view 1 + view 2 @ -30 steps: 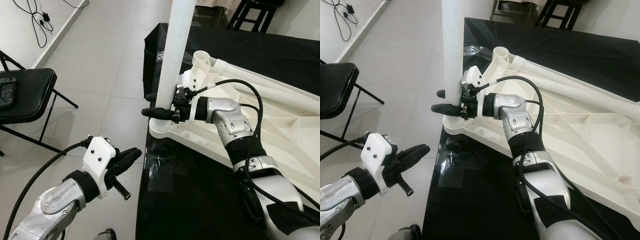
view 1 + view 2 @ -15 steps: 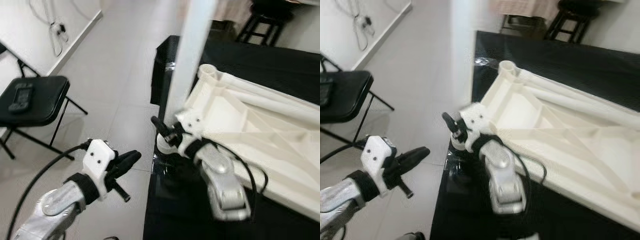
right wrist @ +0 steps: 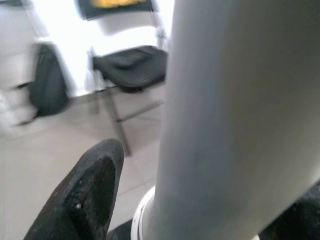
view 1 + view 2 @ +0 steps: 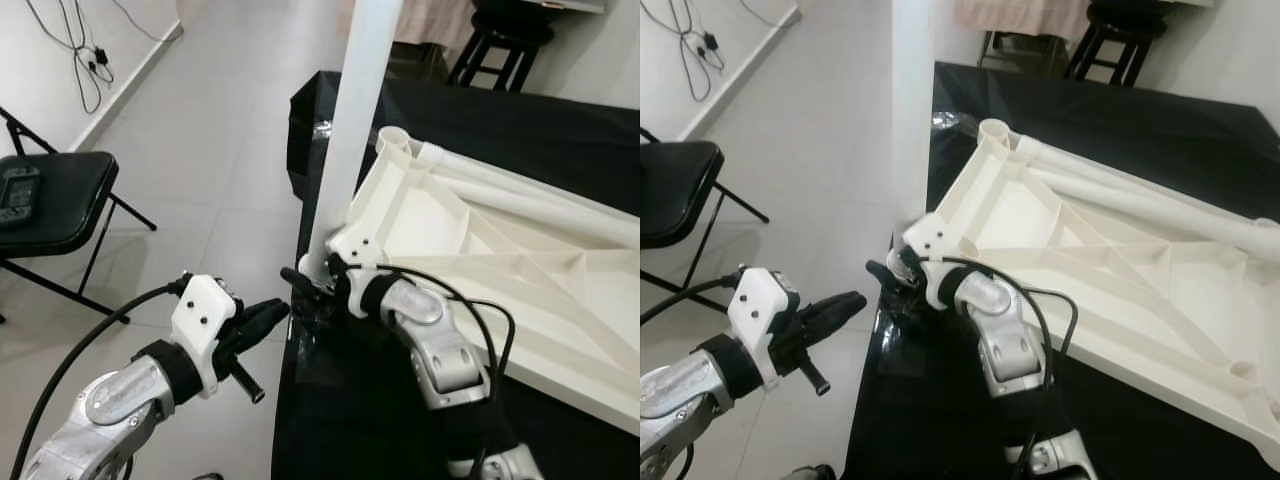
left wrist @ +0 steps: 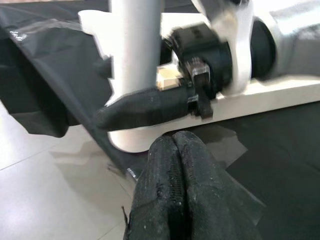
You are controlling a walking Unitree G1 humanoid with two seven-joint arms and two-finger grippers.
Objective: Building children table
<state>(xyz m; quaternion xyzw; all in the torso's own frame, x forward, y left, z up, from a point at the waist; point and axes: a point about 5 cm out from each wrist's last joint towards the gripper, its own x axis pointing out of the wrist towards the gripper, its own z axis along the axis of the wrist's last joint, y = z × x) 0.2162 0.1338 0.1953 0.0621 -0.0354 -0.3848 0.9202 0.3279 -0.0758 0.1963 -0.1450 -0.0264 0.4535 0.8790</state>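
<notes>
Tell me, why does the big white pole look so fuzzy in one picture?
In the right wrist view the white table leg sits right up against the camera, so it is out of focus, and the black chair behind is blurry and washed out by bright light. In the left wrist view the right gripper is smeared too. The left eye view is sharp.

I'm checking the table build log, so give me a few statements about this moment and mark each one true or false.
1. The right gripper is at the base of the upright white leg. True.
2. The left gripper is shut on the leg. False: it is shut on nothing, short of the leg.
3. The white tabletop lies underside up on black cloth. True.
4. The black folding chair stands on the robot's right. False: it stands on its left.
</notes>
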